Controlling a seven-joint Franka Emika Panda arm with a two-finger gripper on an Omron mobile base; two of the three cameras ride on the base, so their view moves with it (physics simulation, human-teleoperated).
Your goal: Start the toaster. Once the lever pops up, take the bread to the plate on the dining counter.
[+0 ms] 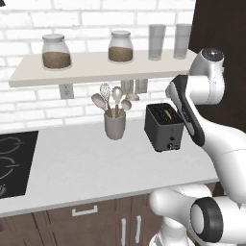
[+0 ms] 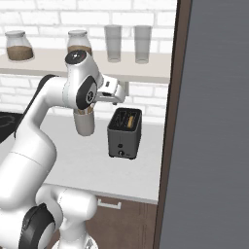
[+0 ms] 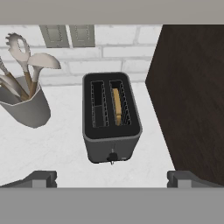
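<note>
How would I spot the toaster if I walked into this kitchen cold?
Find the white worktop under the brick wall's shelf. Right of the grey utensil cup, near the dark cabinet wall, stands the toaster: a boxy dark grey block with two top slots.

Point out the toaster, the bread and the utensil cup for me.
toaster (image 3: 111, 146), hand view, on its narrow front face.
bread (image 3: 116, 106), hand view, on the slice's top edge in the right slot.
utensil cup (image 1: 115, 125), left base view, on its grey side wall.
</note>
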